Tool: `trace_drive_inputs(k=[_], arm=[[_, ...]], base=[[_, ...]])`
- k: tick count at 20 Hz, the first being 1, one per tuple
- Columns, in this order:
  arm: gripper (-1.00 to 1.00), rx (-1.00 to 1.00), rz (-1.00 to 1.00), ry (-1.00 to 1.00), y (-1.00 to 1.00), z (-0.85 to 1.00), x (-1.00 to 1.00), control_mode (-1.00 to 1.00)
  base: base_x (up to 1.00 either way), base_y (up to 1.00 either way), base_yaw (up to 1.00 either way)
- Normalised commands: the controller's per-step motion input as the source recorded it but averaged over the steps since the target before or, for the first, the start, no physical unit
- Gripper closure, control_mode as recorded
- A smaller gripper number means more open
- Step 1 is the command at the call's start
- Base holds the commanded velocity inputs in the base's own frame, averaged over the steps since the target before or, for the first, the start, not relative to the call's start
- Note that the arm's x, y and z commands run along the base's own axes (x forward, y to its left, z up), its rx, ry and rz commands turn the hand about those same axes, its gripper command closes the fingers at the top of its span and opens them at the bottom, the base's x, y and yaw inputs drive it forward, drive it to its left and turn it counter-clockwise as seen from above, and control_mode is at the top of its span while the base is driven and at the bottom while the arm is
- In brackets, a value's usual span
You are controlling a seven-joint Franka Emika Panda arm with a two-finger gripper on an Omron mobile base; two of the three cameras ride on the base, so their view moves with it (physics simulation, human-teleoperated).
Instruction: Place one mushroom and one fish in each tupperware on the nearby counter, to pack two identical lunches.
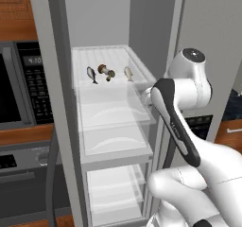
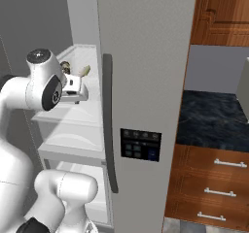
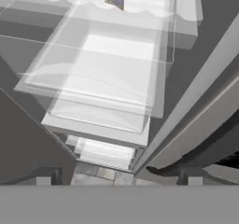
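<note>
Open fridge shelves [image 1: 111,103] fill the space ahead, white and translucent, with a microwave [image 1: 21,86] to the left and a dark marble worktop [image 2: 214,120] off to the right, past the fridge door [image 2: 146,81]. On the upper shelf lie a dark fish [image 1: 91,74], two mushrooms [image 1: 106,71] side by side and a pale fish [image 1: 128,73], all in a row. The hand [image 2: 78,89] hangs at the shelf's front edge, near the pale fish, fingers spread wide and holding nothing.
</note>
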Motion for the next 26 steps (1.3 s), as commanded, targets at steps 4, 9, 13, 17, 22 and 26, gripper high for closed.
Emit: trace_drive_inputs(k=[4, 9, 13, 17, 22, 26], arm=[[-1.00, 0.00, 0.02, -0.21, 0.22, 0.11, -0.19, -1.00], [-1.00, 0.00, 0.04, -0.16, 0.25, 0.13, -0.13, -1.00], [-1.00, 0.01, 0.01, -0.10, 0.24, 0.22, 0.00, -1.00], [-1.00, 0.04, 0.00, -0.06, 0.19, 0.27, 0.00, -1.00], [-1.00, 0.06, 0.00, -0.04, 0.04, 0.21, 0.00, -1.00], [-1.00, 0.02, -0.04, -0.01, 0.02, 0.12, 0.01, -1.00]], base=[[0.00, 0.00, 0.00], [0.00, 0.00, 0.00], [0.00, 0.00, 0.00], [0.00, 0.00, 0.00], [0.00, 0.00, 0.00], [0.00, 0.00, 0.00]])
